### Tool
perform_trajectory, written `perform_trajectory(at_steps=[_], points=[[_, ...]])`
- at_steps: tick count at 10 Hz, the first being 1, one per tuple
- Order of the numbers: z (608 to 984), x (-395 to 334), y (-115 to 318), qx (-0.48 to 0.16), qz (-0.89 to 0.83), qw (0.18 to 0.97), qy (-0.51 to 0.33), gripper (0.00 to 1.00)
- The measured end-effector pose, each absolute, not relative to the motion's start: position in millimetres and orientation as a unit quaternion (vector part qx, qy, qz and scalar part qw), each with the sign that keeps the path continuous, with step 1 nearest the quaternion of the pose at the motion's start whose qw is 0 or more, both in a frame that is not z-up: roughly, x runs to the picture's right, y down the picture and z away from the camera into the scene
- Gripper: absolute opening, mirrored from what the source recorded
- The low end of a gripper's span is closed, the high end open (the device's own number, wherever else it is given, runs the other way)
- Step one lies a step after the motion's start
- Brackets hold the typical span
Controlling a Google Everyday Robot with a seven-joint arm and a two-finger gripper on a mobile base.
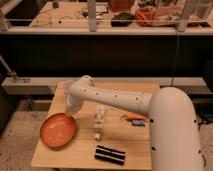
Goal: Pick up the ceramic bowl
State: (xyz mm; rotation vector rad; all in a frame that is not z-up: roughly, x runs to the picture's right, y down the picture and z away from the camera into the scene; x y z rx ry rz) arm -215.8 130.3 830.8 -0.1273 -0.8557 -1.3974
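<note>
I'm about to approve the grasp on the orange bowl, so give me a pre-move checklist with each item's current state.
1. Ceramic bowl sits flat on the table: ok.
2. Bowl is empty: ok.
3. Gripper is at the bowl's far right rim: ok.
4. Gripper touches the rim: cannot tell.
5. White upright item stands apart from the bowl: ok.

An orange bowl [58, 131] with a darker rim is seen on a pale wooden table [75, 155]. The white gripper [71, 110] is held at the bowl's far edge. A packet [110, 155] is striped black and white.
</note>
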Motion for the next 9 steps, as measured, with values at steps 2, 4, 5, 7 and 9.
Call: perform_trajectory(at_steps=[2,4,5,7,9], points=[[833.7,-215.1,134.5,-0.057,-0.622,0.681,-0.384,0.15],[833.5,-217.4,135.1,-0.054,-0.622,0.68,-0.384,0.04],[833.2,-217.1,135.3,-0.053,-0.622,0.68,-0.384,0.04],[832.8,-214.3,136.6,-0.051,-0.622,0.681,-0.384,0.04],[832.2,-213.8,136.3,-0.048,-0.623,0.68,-0.383,0.04]])
